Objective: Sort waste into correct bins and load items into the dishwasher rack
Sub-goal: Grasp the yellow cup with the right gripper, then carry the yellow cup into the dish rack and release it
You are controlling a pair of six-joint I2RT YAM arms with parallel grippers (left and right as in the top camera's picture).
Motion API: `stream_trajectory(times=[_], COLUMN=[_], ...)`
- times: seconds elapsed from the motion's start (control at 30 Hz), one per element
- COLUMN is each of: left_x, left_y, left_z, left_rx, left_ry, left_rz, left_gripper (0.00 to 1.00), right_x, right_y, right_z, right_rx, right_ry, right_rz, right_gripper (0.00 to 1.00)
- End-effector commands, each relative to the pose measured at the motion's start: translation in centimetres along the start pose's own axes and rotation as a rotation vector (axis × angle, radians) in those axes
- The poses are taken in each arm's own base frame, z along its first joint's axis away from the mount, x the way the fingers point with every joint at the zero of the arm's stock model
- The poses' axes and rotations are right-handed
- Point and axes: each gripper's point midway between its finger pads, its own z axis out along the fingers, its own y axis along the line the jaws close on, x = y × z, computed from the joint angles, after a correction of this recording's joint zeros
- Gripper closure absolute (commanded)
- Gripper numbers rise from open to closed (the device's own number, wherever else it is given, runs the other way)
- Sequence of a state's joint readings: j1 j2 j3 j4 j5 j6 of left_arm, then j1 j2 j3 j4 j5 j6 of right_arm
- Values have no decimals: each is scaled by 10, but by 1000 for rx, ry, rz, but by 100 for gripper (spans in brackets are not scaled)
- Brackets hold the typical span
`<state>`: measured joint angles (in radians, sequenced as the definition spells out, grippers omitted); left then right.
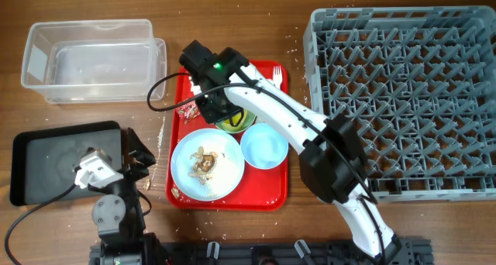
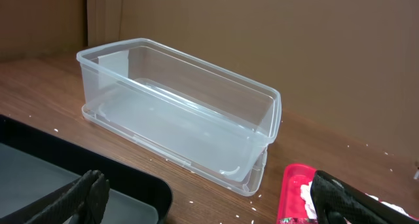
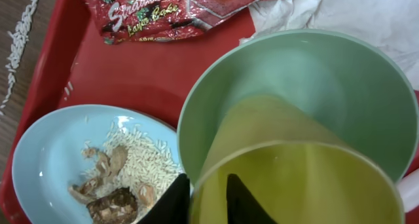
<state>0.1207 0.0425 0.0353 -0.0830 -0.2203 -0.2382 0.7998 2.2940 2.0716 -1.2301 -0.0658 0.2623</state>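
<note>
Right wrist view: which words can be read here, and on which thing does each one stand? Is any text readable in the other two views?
"Strawberry": white script on the red wrapper; the picture edge cuts off the top of the wrapper.
"Layer Cake": small yellow letters below it on the same wrapper, slightly blurred, so this reading is not certain.
Overhead view: the wrapper's print is too small to read.
Left wrist view: no text.

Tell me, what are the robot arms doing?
They are clearing a messy red tray. The right tool has a finger on each side of the rim of the cup, which sits in a green bowl. The left tool hangs open by the black tray. Food scraps lie on the plate, and the rack looks empty.
</note>
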Motion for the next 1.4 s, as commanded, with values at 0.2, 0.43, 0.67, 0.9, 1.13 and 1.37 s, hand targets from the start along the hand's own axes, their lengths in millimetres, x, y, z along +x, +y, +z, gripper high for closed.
stream_trajectory(times=[0.2, 0.43, 0.67, 0.9, 1.13, 1.37], left_x=[-13, -12, -12, -12, -12, -12], left_y=[1, 1, 1, 1, 1, 1], left_z=[-2, -2, -2, -2, -2, -2], left_rx=[-16, -17, -17, -17, -17, -17], left_ry=[-29, -25, -25, -25, -25, -25], left_rz=[-14, -13, -14, -14, -13, -14], left_gripper=[0, 0, 0, 0, 0, 0], right_x=[-9, -21, 40, 62, 59, 91], right_y=[-2, -87, -294, -418, -444, -442], right_z=[-29, -201, -278, -207, -126, -93], right_rx=[3, -135, -497, -930, -1127, -1027], right_ry=[-44, -386, -721, -962, -809, -561], right_rz=[-22, -3, 206, 414, 692, 885], right_gripper=[96, 96, 96, 96, 96, 96])
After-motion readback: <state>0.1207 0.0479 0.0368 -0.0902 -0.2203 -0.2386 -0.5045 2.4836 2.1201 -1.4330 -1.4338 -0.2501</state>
